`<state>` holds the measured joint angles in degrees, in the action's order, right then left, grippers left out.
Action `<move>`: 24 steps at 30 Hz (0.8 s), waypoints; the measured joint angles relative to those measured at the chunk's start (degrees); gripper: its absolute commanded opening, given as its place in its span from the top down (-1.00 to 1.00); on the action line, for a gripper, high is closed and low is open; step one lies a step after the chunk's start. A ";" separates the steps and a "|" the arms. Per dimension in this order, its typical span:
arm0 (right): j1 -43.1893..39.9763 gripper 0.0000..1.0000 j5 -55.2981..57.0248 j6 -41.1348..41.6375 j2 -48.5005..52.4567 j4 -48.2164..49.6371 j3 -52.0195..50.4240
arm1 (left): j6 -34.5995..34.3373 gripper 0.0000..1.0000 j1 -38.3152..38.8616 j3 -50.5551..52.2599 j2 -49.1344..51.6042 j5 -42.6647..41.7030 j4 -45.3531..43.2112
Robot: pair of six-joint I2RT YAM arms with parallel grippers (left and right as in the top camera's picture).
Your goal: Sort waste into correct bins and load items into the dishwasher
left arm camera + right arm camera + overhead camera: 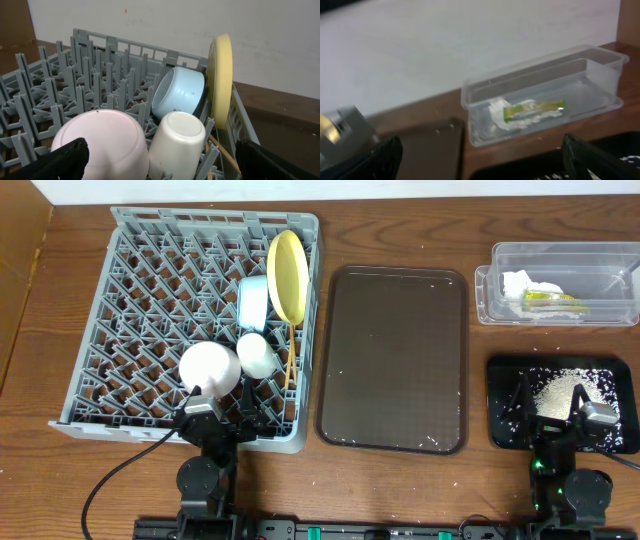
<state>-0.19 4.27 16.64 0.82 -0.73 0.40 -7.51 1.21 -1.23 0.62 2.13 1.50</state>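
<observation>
The grey dish rack (150, 310) holds the yellow plate (287, 275) on edge, the light blue bowl (253, 302), the cream cup (256, 354), the pink bowl (209, 367) upside down, and the chopsticks (290, 350). The left wrist view shows the plate (220, 80), bowls and cup. My left gripper (160, 167) is open and empty just before the pink bowl and cup. The clear tub (560, 285) holds the napkin (520, 283) and wrapper (550, 300); the wrapper also shows in the right wrist view (535, 107). The black tray (505, 415) holds rice crumbs (558, 390). My right gripper (482, 160) is open and empty over it.
A dark brown serving tray (392, 358) lies between the rack and the bins. A white wall runs along the table's far edge. Cables trail from the left arm base at the front.
</observation>
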 measured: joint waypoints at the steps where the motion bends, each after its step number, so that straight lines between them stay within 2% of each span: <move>1: 0.00 -0.98 -0.04 -1.46 -0.11 -1.40 0.00 | -0.02 -0.89 0.00 0.00 0.00 -0.02 0.00; 9: 0.00 -0.98 -1.79 -15.04 -0.13 -3.21 -0.02 | -0.02 -0.89 0.00 0.00 0.00 0.00 0.00; 12: 0.00 -0.98 -2.03 -17.46 -0.13 -3.26 -0.02 | 0.00 -0.89 0.00 0.00 0.00 0.00 0.00; 24: 0.00 -0.98 -2.40 -17.51 -0.13 -3.26 -0.02 | 0.00 -0.89 0.00 0.00 0.00 0.00 0.00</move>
<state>-0.19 1.87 -0.86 0.69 -3.99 0.38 -7.51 1.21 -1.23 0.62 2.13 1.50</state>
